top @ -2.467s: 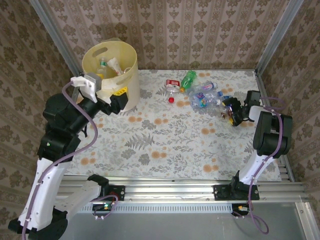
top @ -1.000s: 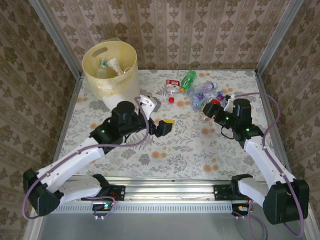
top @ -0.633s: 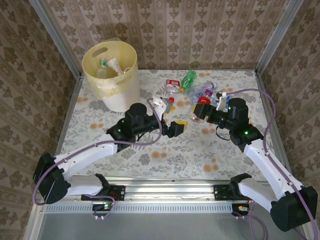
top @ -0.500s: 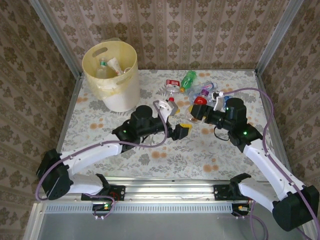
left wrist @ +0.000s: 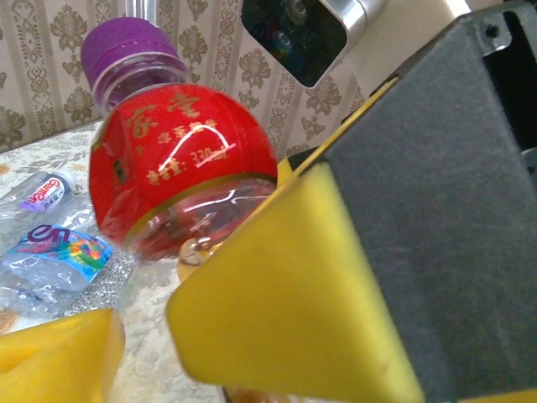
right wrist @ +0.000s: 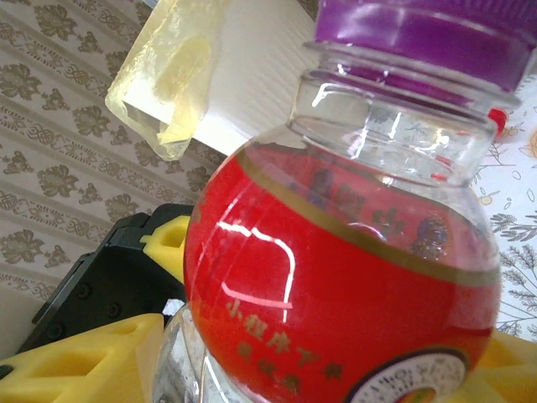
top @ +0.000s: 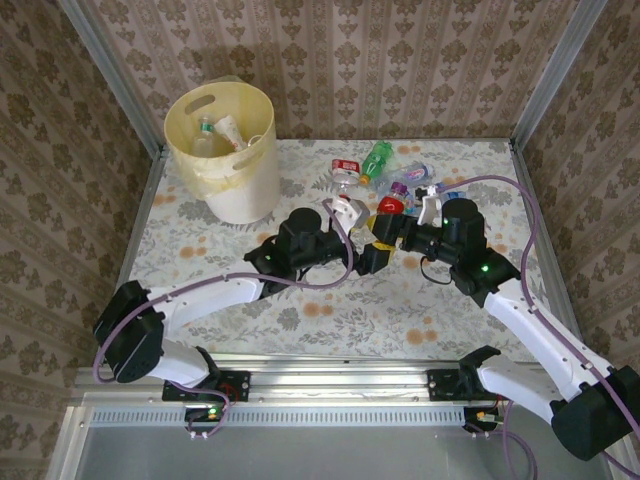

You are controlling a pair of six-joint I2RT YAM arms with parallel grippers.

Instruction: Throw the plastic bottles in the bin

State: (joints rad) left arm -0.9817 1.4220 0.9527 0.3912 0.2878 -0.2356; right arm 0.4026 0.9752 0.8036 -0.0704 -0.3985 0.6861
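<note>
Round clear bottle (right wrist: 336, 277), red label, purple cap, apparently clamped in the right tool (right wrist: 302, 374); left tool (left wrist: 143, 336) gapes wide.

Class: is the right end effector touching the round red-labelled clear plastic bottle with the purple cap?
Touching. The right wrist view shows the red-labelled plastic bottle clamped between the right end effector's yellow pads.

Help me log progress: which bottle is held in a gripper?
The red-labelled bottle with the purple cap, clamped in the right gripper above mid-table; the other bottles lie piled on the table or sit in the bin.
</note>
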